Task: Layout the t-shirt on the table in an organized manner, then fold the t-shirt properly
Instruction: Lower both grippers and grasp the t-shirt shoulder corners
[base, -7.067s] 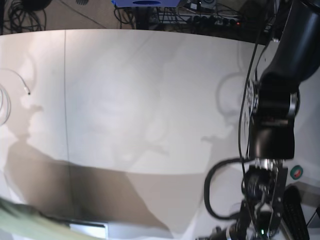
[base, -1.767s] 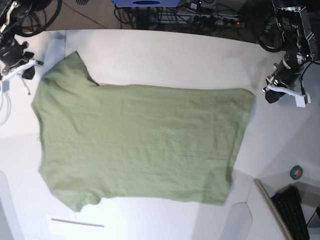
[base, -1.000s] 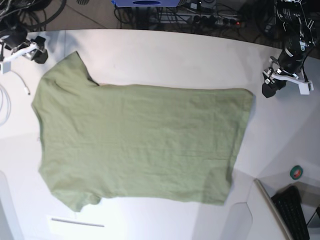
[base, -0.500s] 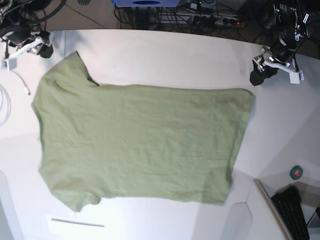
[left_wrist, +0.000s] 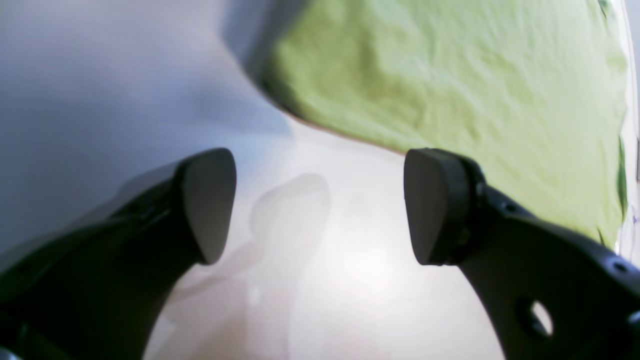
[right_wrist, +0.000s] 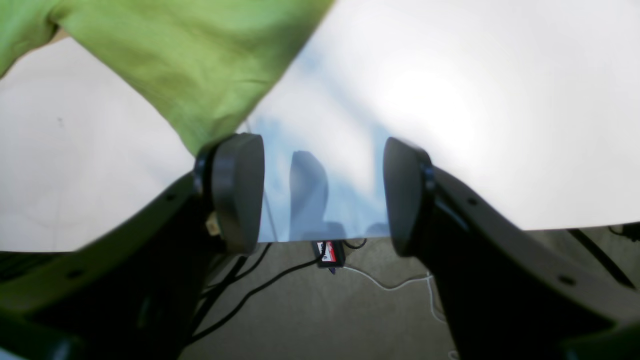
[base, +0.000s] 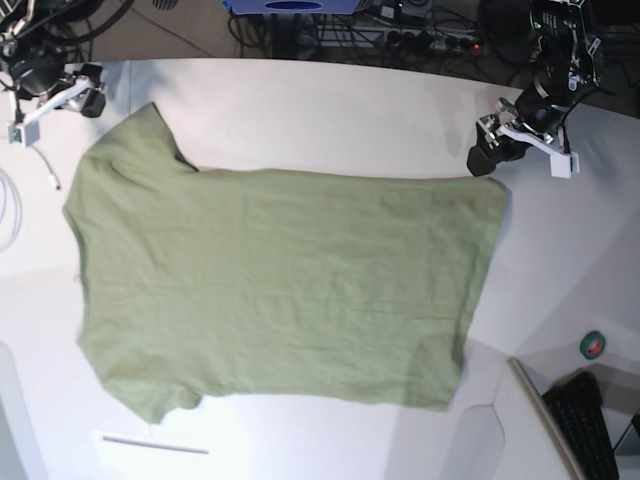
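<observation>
The olive-green t-shirt lies spread flat on the white table, sleeves to the left and hem to the right. My left gripper hovers open just beyond the shirt's far right corner. In the left wrist view its jaws stand wide over bare table, with the t-shirt ahead of them. My right gripper is open near the far left sleeve, at the table's back edge. In the right wrist view it holds nothing, and the t-shirt's sleeve lies beside the left finger.
A green tape roll and a black keyboard sit at the near right. A white cable loops at the left edge. Cables and a power strip lie on the floor behind the table. A pale strip lies near the front.
My left gripper has moved left and toward the back, up to the shirt's far right corner. The right gripper has moved toward the sleeve. The shirt has not moved.
</observation>
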